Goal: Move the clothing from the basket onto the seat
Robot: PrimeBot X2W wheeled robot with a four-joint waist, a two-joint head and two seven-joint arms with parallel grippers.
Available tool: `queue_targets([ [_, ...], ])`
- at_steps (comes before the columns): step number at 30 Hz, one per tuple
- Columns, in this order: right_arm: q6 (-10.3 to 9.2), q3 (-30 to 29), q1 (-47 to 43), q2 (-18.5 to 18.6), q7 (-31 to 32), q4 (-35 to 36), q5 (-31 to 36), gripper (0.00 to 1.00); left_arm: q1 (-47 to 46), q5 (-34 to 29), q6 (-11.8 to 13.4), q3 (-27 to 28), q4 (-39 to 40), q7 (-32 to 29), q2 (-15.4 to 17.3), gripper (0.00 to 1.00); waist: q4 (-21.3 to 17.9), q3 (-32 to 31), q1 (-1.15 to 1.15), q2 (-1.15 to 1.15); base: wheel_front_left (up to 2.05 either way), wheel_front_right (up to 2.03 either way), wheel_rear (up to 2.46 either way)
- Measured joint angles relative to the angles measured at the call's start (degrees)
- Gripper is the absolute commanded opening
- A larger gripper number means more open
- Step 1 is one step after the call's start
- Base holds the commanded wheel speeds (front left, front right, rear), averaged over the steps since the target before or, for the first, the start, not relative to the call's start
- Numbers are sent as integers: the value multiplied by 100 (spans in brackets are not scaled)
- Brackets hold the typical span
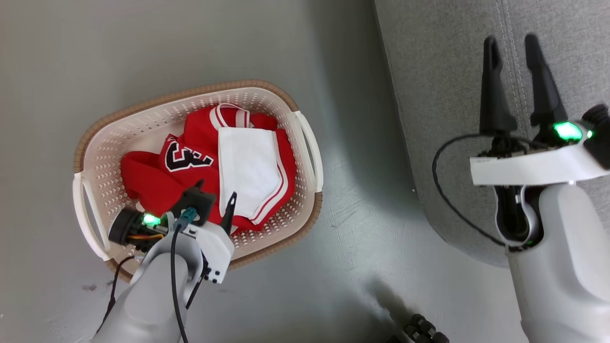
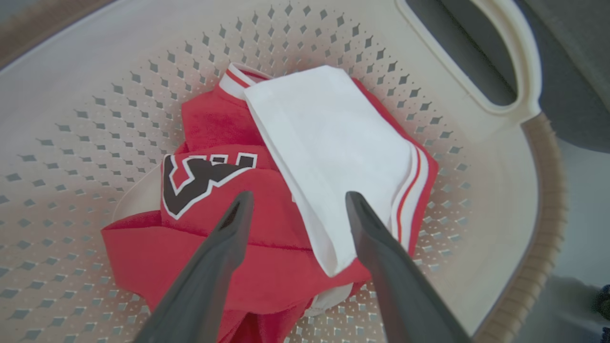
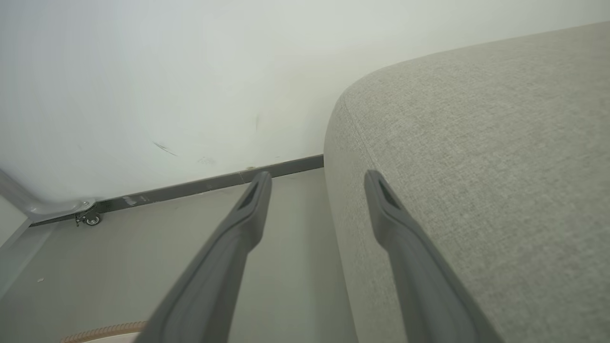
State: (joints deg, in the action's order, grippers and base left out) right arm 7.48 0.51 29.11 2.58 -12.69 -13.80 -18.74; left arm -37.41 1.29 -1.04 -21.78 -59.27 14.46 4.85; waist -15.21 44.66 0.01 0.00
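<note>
Judging by how things lie, the task has barely begun: the clothing [image 1: 205, 171] lies bunched in the basket [image 1: 119, 143], a red piece with a dark number beside a folded white panel edged in red-and-white stripes, and none of it shows on the seat [image 1: 452, 71], whose visible part is bare grey weave. The left tool [image 2: 299, 196] hangs inside the basket just above the heap, fingers spread wide and holding nothing, one tip over the red cloth, the other over the white panel; whether they touch the fabric cannot be told. The right tool [image 1: 511, 40] is over the seat's edge, well apart from the basket, likewise wide open and empty. Everything is left to do: a grasp, a lift, a carry across and a release, likely more than once. The basket stands on a smooth pale grey floor [image 1: 362, 228] near the seat's rounded corner, a strip of floor between them. A plain white wall [image 3: 190, 71] with faint scuffs meets the floor at a dark skirting [image 3: 214, 183], where a small caster [image 3: 91, 220] shows
</note>
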Motion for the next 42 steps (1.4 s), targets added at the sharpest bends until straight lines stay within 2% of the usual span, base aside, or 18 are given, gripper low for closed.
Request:
queue_targets([
  [13, 0, 244, 654, 11, -51, 64, 2, 100, -304, 49, -55, 33, -209, 0, -1, 100, -148, 247, 0, 0, 0, 0, 0],
  [22, 0, 319, 659, 12, -83, 10, 3, 100, -402, 60, -46, 54, -493, -76, -9, 100, -182, 307, 0, 0, 0, 0, 0],
  [29, 0, 341, 766, 12, -101, -53, 4, 100, -442, 59, 159, 111, -713, -186, 22, 100, -215, 352, -1, 0, 0, 0, 0],
  [42, 0, 388, 777, 12, -118, -104, 3, 100, -627, 51, 108, 1, -895, -236, -31, 100, -282, 408, 0, 0, 0, 0, 0],
])
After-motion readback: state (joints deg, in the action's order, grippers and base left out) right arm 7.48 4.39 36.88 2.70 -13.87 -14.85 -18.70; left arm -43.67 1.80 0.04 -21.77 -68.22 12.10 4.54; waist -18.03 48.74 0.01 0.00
